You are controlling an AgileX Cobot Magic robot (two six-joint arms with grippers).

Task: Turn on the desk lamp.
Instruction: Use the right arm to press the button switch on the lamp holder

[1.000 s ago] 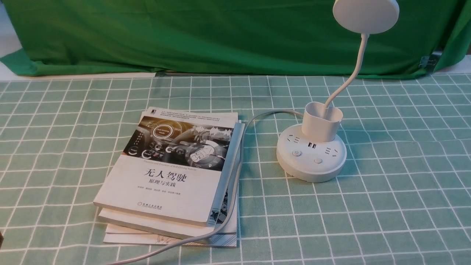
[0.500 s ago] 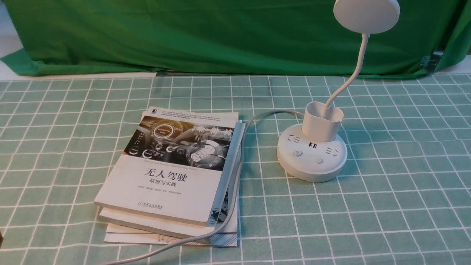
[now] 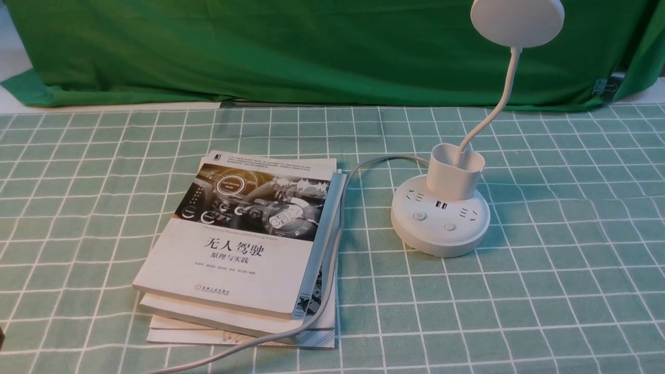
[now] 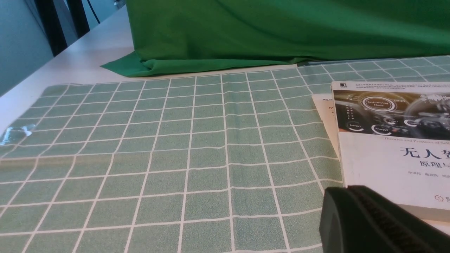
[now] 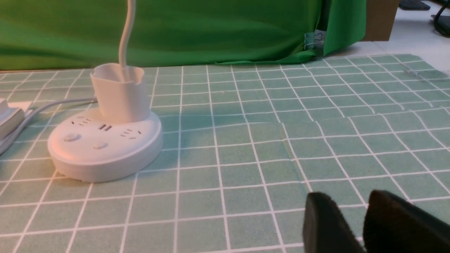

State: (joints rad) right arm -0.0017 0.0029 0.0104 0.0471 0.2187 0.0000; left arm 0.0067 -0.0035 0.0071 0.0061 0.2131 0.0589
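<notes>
Front view: desk lamp [image 3: 440, 224] unlit, beside books [image 3: 244, 244]. Right gripper [image 5: 365, 225] narrowly parted, holding nothing; left gripper [image 4: 369, 219] shut, empty.

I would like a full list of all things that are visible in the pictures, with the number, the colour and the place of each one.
desk lamp: one, white, right of centre on the cloth; head unlit, two buttons on the near side of the base.
lamp cable: one, light grey, from the back of the base, along the right edge of the books, to the near edge.
books: a stack of about three, white covers, left of the lamp.
tablecloth: one, pale green with white grid, over the table.
backdrop cloth: one, dark green, behind the table.
left hand: black, near the books; fingers shut together.
right hand: black, fingers a little apart, near side of the lamp.
</notes>
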